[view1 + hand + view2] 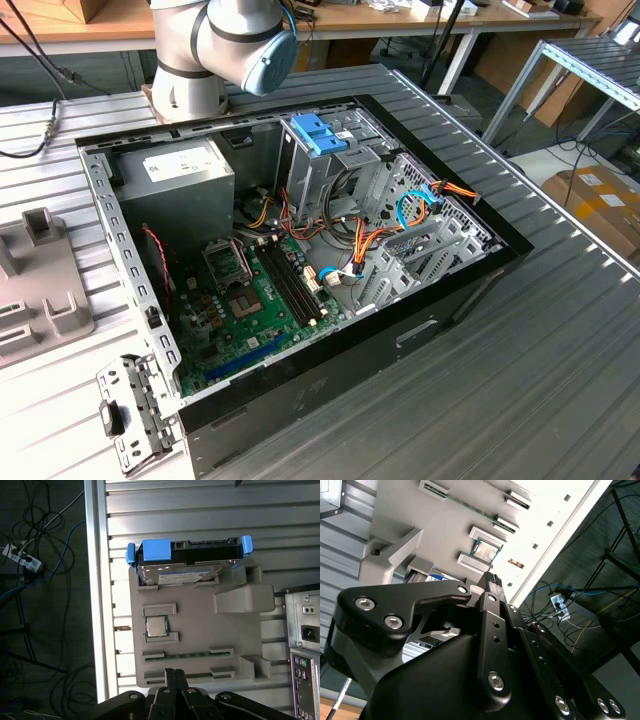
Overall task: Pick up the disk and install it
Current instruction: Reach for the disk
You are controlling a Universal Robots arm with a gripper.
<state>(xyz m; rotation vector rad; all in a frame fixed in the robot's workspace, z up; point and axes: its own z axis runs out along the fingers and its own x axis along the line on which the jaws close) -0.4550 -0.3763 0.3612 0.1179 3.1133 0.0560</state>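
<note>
As I read it from the wrist cameras and the exterior view, the ribbed metal surface [560,380] carries an open computer case [450,300]. Just beside the case, and close along one edge of the surface, lies a grey holder [200,615]. The disk [187,565] sits on edge in a slot at the holder's end farthest from my tool, with blue rails at both ends and a blue tab, outside the case. My tool [174,674] hangs over the holder's opposite end, fingers pressed together and gripping nothing. A small chip [156,626] sits mid-holder.
</note>
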